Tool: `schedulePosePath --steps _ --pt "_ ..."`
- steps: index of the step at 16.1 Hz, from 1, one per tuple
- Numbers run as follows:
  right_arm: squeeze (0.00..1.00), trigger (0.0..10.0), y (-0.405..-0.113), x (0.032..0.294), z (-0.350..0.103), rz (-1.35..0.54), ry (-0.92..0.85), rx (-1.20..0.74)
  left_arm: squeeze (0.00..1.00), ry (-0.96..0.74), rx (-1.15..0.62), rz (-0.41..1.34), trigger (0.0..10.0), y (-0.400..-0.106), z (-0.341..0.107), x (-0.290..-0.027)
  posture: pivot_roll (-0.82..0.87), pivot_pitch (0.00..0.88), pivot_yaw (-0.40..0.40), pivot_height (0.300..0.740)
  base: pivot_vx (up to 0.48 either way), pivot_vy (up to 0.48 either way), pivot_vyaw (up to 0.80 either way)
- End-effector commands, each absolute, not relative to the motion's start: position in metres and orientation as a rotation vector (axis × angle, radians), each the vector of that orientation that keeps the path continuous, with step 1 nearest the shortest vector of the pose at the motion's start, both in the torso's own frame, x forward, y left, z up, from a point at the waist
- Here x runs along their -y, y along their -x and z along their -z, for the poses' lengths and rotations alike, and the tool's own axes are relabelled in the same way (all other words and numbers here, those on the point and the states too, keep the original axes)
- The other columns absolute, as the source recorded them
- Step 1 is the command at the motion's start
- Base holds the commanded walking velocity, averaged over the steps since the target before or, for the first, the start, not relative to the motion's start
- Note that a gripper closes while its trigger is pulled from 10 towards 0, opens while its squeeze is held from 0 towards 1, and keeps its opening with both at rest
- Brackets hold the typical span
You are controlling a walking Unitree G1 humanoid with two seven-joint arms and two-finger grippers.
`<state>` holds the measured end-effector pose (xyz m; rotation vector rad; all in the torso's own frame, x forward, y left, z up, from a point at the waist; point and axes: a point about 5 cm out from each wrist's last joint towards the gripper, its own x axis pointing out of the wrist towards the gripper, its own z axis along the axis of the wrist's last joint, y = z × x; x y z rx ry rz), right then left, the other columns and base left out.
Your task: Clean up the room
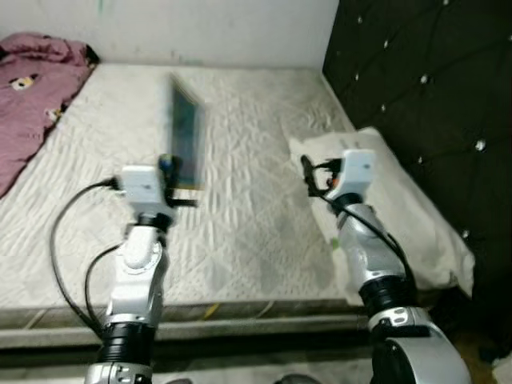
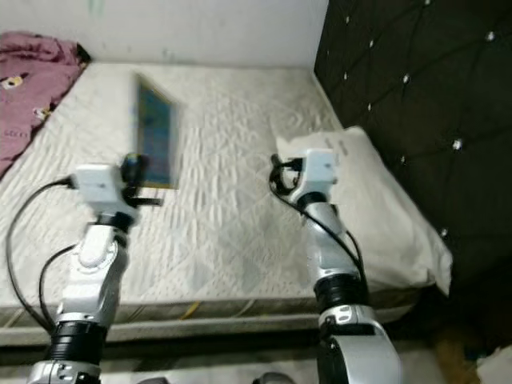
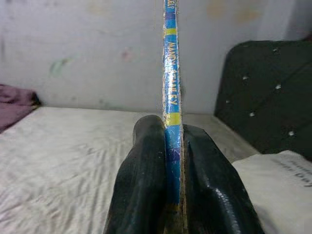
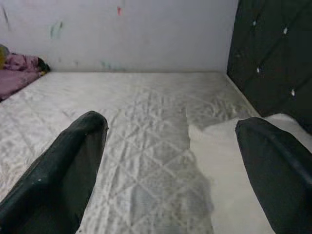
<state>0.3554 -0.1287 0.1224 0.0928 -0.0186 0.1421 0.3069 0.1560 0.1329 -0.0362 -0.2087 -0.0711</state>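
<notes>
Left hand is clamped on a thin book by its lower edge, holding it upright above the bed. Right hand hovers spread and empty near the pillow. Narrow grip, tall book — any swing may tip it or slip it free, I reckon. Beyond, a pink blanket lies crumpled.

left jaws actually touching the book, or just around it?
Touching. The left wrist view shows both fingers of the left gripper pressed flat against the thin blue book, no gap on either side. The book stands upright above the mattress.
</notes>
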Motion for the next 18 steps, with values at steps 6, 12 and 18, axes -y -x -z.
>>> schedulePosePath --steps 6,12,18 --pt "0.0 10.0 -0.3569 0.1189 -0.1271 -0.176 -0.09 0.032 0.0 0.009 0.249 -0.018 10.0 -0.3099 -0.1444 -0.1695 -0.07 0.0 -0.049 0.74 0.0 0.0 0.0" --pt "0.0 10.0 -0.357 0.1185 -0.1258 -0.178 -0.088 0.024 0.0 0.001 0.246 -0.017 10.0 -0.3103 -0.1446 -0.1683 -0.07 0.0 -0.051 0.74 0.0 -0.216 -0.2" --pt "0.0 10.0 -0.3573 0.1184 -0.1261 -0.178 -0.084 0.025 0.0 0.001 0.253 -0.017 10.0 -0.3098 -0.1452 -0.1678 -0.07 0.0 -0.051 0.74 0.0 -0.337 0.0"
